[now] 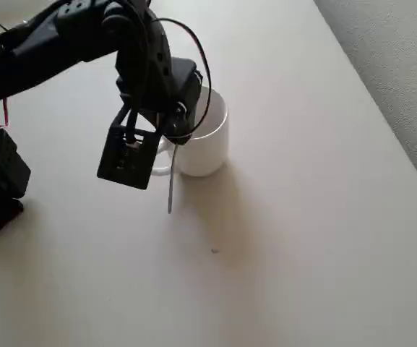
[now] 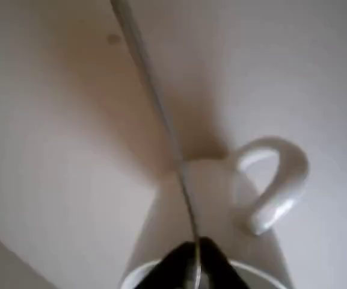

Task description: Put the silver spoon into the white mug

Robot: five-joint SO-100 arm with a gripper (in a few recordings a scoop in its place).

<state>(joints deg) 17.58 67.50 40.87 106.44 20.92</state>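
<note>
Black arm (image 1: pixel 63 40) stretched in from the left (overhead view), gripper (image 1: pixel 173 130) angled downward, jaws clamped.

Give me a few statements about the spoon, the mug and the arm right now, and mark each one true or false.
1. The jaws are shut on the spoon. True.
2. The mug lies on its side. False: it stands upright on the table.
3. The spoon lies flat on the table. False: the gripper holds it in the air, one end in the jaws over the rim and the rest slanting out past the mug.
4. In the overhead view the arm reaches in from the left. True.
5. The mug has two handles. False: one handle shows.
</note>
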